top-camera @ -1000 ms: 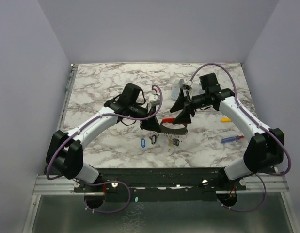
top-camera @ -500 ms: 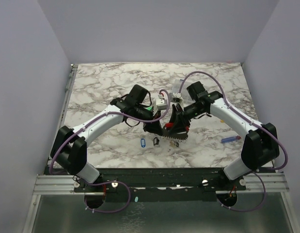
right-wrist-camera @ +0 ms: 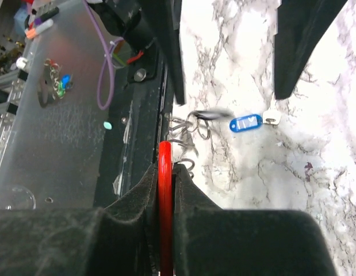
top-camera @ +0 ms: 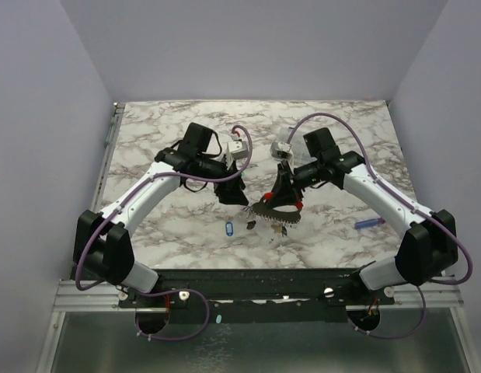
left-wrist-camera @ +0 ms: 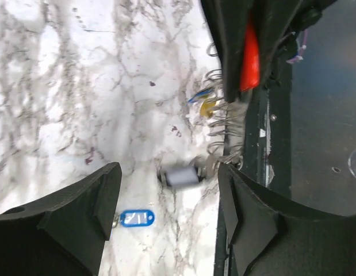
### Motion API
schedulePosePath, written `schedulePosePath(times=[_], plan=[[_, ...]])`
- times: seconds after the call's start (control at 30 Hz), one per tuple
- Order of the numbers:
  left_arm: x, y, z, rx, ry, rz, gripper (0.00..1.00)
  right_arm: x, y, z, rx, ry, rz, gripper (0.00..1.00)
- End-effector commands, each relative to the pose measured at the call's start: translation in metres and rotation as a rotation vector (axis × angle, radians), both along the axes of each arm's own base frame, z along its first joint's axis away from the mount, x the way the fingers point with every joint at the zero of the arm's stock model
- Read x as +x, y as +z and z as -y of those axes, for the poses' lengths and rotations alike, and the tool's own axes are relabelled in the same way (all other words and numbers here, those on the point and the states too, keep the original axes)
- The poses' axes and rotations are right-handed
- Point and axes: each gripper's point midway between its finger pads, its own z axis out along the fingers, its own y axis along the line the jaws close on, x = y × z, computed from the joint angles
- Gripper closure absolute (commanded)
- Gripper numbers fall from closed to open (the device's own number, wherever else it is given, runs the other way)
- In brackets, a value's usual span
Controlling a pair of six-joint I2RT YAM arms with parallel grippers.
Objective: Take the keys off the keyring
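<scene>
My right gripper (top-camera: 285,200) (right-wrist-camera: 165,169) is shut on a thin red hoop (right-wrist-camera: 165,150) (left-wrist-camera: 249,57). A row of wire loops (top-camera: 275,214) (right-wrist-camera: 189,123) (left-wrist-camera: 226,123) hangs from it well above the table. A yellow tag (left-wrist-camera: 207,107) shows among them. A key (right-wrist-camera: 272,117) with a blue tag (top-camera: 229,228) (right-wrist-camera: 245,122) (left-wrist-camera: 136,218) lies on the marble. Beside it in view is a small dark tag (top-camera: 249,224), hanging from the wire loops. My left gripper (top-camera: 234,194) (left-wrist-camera: 168,172) hovers open above the blue tag, holding nothing. A blurred grey piece (left-wrist-camera: 180,176) shows between its fingers.
A blue-and-red pen-like stick (top-camera: 372,223) lies at the right of the table. A clear plastic box (top-camera: 282,146) sits behind the right wrist. The table's dark front rail (right-wrist-camera: 140,75) runs close to the hanging loops.
The left gripper has opened and drawn back to the left, away from the loops. The right gripper has shut on the red hoop and now carries the row of loops alone.
</scene>
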Motion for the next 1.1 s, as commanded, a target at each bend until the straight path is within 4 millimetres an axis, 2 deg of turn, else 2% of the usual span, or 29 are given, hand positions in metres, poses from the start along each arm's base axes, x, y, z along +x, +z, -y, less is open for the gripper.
schedulePosePath(times=[0.0,0.2,0.47,0.73,0.87,1.07], plan=[[0.005,0.004,-0.015,-0.012,0.01,0.103,0.25,0.002,0.027,-0.005,0.026,-0.058,-0.028,0.99],[0.006,-0.005,-0.01,-0.057,0.003,0.121,0.26,0.004,0.036,-0.008,0.029,-0.081,-0.066,0.99],[-0.009,-0.016,-0.002,-0.141,-0.091,0.124,0.29,0.003,0.039,-0.009,0.043,-0.075,-0.08,0.99],[-0.021,-0.019,0.004,-0.165,-0.143,0.109,0.45,0.003,0.037,-0.01,0.04,-0.069,-0.085,0.99],[-0.025,-0.019,0.004,-0.168,-0.151,0.106,0.46,0.003,0.038,-0.01,0.046,-0.062,-0.087,0.99],[-0.029,-0.024,0.004,-0.166,-0.163,0.099,0.54,0.002,0.044,-0.01,0.055,-0.056,-0.081,1.0]])
